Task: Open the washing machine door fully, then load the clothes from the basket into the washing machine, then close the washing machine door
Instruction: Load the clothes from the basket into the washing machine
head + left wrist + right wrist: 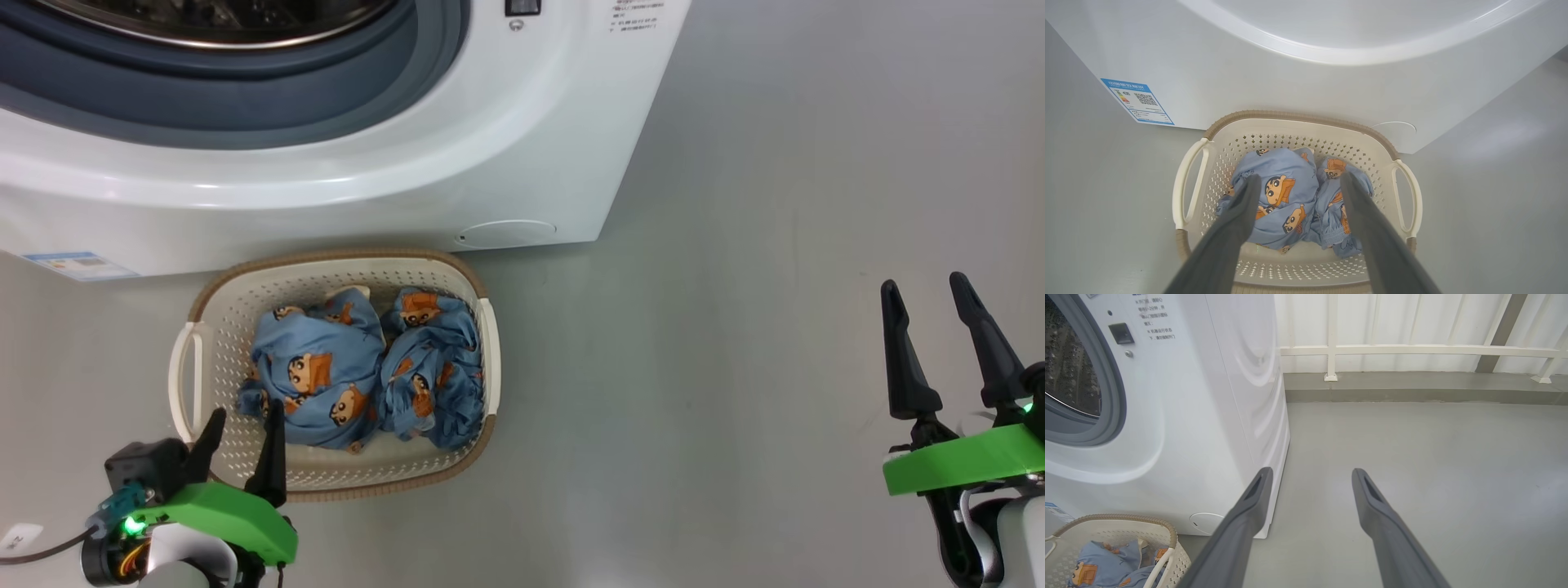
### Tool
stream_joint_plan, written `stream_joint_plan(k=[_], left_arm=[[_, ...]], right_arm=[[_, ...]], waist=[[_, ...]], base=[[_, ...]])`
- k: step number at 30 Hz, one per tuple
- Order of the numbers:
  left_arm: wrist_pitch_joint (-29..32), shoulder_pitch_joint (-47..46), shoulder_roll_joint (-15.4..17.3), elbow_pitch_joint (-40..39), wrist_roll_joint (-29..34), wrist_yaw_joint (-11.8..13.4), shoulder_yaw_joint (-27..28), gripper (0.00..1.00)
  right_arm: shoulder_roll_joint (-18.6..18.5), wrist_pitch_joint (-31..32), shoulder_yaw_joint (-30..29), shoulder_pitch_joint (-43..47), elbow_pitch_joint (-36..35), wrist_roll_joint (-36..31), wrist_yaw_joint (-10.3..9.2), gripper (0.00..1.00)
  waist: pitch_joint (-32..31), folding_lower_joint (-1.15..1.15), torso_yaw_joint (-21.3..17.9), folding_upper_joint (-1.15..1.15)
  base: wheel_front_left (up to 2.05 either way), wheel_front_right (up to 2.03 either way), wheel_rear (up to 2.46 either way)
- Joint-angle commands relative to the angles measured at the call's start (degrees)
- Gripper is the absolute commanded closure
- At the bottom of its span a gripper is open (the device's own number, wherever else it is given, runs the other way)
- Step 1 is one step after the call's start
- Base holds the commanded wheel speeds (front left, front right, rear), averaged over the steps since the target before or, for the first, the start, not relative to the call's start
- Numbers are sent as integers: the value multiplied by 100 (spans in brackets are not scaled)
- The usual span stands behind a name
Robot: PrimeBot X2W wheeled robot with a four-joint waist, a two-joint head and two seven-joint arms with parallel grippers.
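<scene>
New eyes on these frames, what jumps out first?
The two bright blue cartoon-print clothes sit bunched side by side in the cream basket, on the floor just in front of the white washing machine. The open left gripper hangs over the basket's near edge, while the open right gripper hangs over floor to the right.

Bright, even, diffuse light all round. Shadows are faint and soft, just a thin dark line under the washer (522,147). Soft streaks of glare run along its curved white front, and the floor (775,286) carries a pale sheen. In the left wrist view the left claw (1298,179) has blurred fingers (1233,232), and the washer's edges look straight.
</scene>
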Motion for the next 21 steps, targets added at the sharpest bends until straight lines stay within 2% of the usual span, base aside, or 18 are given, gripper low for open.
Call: stream_joint_plan(k=[1, 21], left_arm=[[-37, -110, 192, -24, -57, -14, 128, 0], [-37, -1103, 378, 1098, -344, -14, -434, 0]], right_arm=[[-18, -51, 115, -104, -154, -59, 12, 0], [51, -51, 285, -552, -250, -130, 12, 0]], waist=[[71, 0, -21, 0], [847, 0, -143, 0]], base=[[0, 0, 0], [0, 0, 0]])
